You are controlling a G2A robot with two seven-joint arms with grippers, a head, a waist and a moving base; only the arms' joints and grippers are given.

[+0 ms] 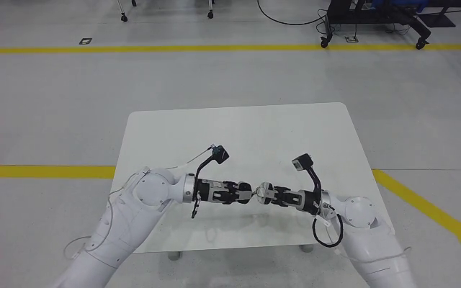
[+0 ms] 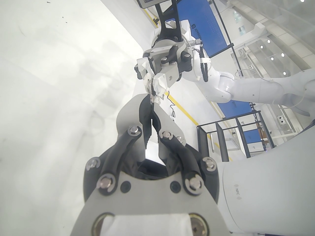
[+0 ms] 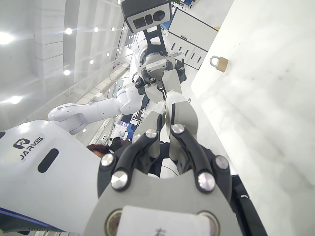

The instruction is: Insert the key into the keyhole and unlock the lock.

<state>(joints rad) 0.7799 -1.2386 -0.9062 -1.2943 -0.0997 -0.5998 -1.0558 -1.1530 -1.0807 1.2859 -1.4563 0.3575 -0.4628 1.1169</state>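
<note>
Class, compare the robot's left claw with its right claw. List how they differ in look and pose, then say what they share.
1. The right claw has fingertips wrapped in crumpled white material, while the left claw has bare black pads.
2. In the top view the left claw comes in from the picture's left and the right claw from its right, so they face each other.
Shared: both are shut, held above the table, tip to tip.

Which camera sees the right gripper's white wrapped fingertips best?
The left wrist view: it faces the right gripper front-on, wrapping plain. The right wrist view sees it from behind; the top view shows it tiny.
</note>
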